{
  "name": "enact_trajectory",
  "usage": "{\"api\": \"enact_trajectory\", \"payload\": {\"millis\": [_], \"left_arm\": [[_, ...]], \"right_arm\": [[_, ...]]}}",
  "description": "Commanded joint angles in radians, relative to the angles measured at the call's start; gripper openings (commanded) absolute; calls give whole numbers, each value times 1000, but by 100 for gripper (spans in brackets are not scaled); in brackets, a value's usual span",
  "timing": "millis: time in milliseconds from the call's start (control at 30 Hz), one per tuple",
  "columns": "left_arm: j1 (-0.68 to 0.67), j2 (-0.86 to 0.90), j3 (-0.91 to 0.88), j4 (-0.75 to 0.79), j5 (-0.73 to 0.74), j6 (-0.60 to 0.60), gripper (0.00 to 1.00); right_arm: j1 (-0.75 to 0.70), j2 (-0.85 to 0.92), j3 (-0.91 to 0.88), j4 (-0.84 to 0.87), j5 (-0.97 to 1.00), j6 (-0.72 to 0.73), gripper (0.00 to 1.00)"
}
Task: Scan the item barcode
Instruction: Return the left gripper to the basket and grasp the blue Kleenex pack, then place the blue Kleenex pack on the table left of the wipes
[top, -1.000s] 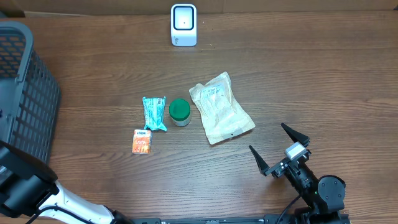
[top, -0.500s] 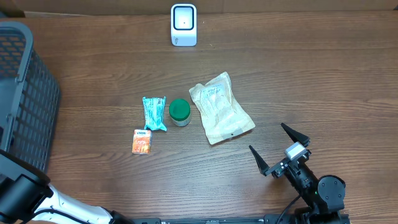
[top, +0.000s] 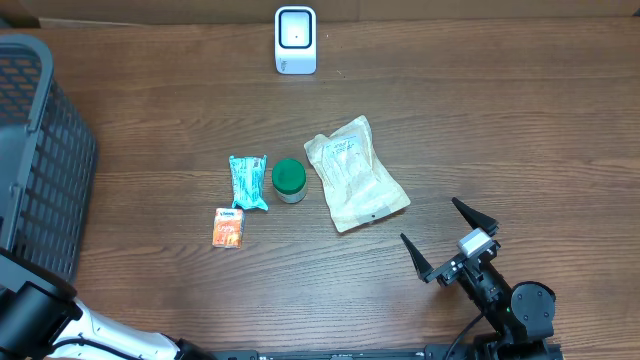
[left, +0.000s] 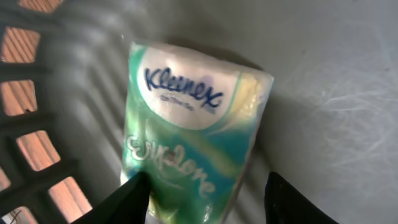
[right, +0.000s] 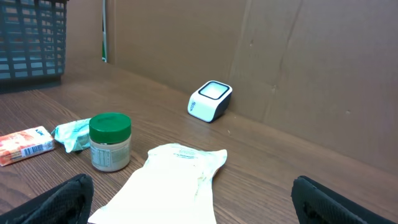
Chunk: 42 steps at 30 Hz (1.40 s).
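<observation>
On my desk (top: 520, 120), which is dark wood grain, a dark mesh basket (top: 45, 150) stands at the left edge. Near the middle a teal packet (top: 248, 182) lies lengthwise, and just beside it on the right stands a small jar with a green lid (top: 289, 180). Right of the jar, close by but apart from it, a beige flat pouch (top: 355, 175) lies at a slant with printed text on its upper face. An orange packet (top: 229, 227) lies just below the teal one. Behind my desk runs a brown cardboard wall (right: 311, 68).
</observation>
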<state>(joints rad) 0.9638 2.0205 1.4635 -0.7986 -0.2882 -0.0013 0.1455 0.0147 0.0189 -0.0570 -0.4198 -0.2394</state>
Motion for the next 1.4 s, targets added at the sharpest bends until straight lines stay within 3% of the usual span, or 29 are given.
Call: {"api": "enact_trajectory", "payload": {"millis": [0, 33, 100, 133, 367, 633, 933, 1133, 1367], "left_arm": [[6, 14, -50, 28, -10, -10, 43], [6, 14, -59, 35, -11, -10, 38], [6, 14, -66, 40, -11, -9, 10], [6, 14, -65, 40, -10, -5, 4], [-3, 11, 16, -55, -5, -44, 4], [-69, -29, 370, -319, 61, -147, 4], [-214, -209, 678, -409, 265, -190, 4], [-459, -382, 716, -518, 293, -190, 4], [-777, -390, 688, -692, 289, -214, 4]], "right_arm": [[5, -12, -11, 2, -3, 4, 100], [5, -12, -11, 2, -3, 4, 100], [5, -12, -11, 2, -3, 4, 100], [5, -12, -11, 2, -3, 4, 100], [5, -12, -11, 2, -3, 4, 100], [5, -12, -11, 2, -3, 4, 100], [5, -12, -11, 2, -3, 4, 100], [5, -12, -11, 2, -3, 4, 100], [5, -12, -11, 2, -3, 4, 100]]}}
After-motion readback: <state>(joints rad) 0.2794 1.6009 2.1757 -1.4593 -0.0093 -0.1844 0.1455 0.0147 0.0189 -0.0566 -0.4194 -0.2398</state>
